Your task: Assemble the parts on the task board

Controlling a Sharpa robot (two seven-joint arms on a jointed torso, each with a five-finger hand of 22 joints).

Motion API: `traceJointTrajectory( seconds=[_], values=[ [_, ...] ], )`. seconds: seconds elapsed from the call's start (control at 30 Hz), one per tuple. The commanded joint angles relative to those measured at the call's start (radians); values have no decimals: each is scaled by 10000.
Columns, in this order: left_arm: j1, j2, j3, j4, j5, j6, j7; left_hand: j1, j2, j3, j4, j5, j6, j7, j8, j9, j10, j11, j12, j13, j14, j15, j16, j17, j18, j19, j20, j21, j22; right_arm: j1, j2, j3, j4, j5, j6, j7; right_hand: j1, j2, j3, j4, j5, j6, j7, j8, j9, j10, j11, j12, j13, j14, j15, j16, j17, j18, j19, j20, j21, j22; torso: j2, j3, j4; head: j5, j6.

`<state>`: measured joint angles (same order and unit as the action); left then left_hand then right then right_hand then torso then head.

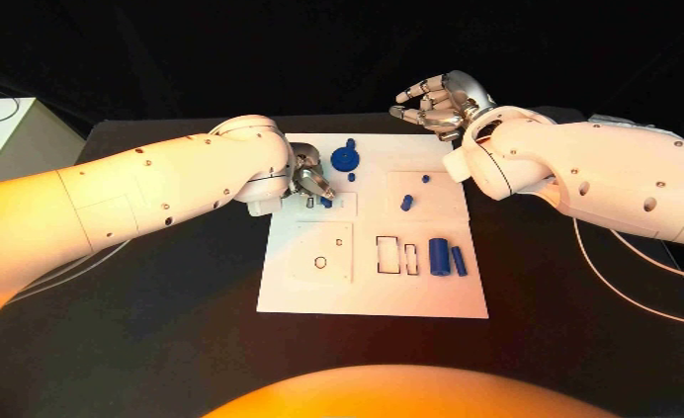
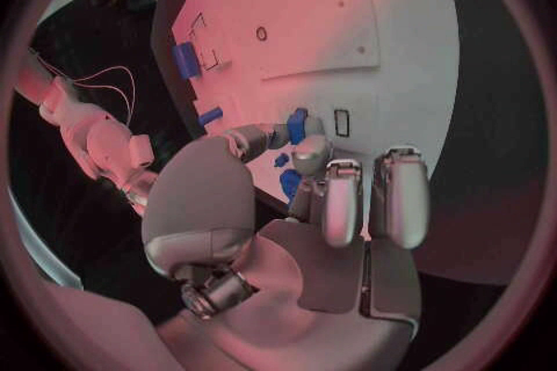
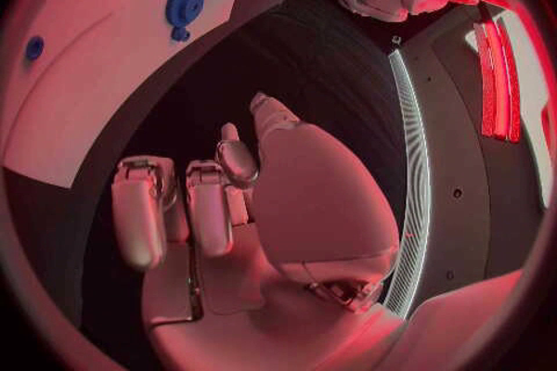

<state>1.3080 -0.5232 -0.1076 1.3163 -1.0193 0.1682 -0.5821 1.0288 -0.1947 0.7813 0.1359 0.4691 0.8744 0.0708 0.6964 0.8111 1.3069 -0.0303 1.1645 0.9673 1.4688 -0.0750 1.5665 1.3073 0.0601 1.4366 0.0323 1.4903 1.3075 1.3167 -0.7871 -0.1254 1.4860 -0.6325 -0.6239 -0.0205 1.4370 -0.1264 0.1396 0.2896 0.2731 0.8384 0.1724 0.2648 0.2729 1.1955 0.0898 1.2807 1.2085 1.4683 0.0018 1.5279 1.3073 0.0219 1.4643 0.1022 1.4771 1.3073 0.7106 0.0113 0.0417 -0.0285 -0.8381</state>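
Broadly, the task board [image 1: 374, 285] lies mid-table with most work left: a blue disc part [image 1: 345, 157] sits near its far edge, two blue blocks [image 1: 448, 258] by the right edge. The left hand [image 1: 309, 181] pinches a small blue part [image 2: 297, 125] above the far-left slots; the right hand [image 1: 445, 102] hovers, fingers curled, part open, empty, beyond the far-right corner.

Left hand [image 1: 308, 184] covering board area beside small slot; piece at fingertips [image 2: 297, 125] partly hidden, shape unclear. Task board [image 1: 374, 299] far-left corner hidden behind left arm. Right hand's [image 1: 445, 102] grip part open, empty.
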Motion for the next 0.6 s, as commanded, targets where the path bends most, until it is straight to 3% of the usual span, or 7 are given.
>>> traceJointTrajectory(
  seconds=[0.03,0.6],
  values=[
    [-5,11,3,43,-94,-73,10,10,93,1681,-1723,43,348,-247,36,1045,61,21,34,-5,1020,-70,43,2635,-148,73,-26,39,681,-6,-3,1,13,-108,152,55,-97,24,75,-8,41,-57,28,-41,-12,-60,5,-27,-16,775,81,-47,1659,33,678,58,-59,1856,2,-3,3,-9,-12],
    [-7,-7,4,134,-294,239,-76,12,101,1692,-1733,65,357,-253,36,1048,74,15,42,9,1020,-77,43,2635,-152,87,-31,47,699,-16,-3,0,11,-110,183,39,-183,11,133,-17,35,-65,29,-31,-21,-69,8,-17,-25,774,86,-51,1653,33,679,65,-61,1857,1,-4,9,-7,-50]
  ],
)
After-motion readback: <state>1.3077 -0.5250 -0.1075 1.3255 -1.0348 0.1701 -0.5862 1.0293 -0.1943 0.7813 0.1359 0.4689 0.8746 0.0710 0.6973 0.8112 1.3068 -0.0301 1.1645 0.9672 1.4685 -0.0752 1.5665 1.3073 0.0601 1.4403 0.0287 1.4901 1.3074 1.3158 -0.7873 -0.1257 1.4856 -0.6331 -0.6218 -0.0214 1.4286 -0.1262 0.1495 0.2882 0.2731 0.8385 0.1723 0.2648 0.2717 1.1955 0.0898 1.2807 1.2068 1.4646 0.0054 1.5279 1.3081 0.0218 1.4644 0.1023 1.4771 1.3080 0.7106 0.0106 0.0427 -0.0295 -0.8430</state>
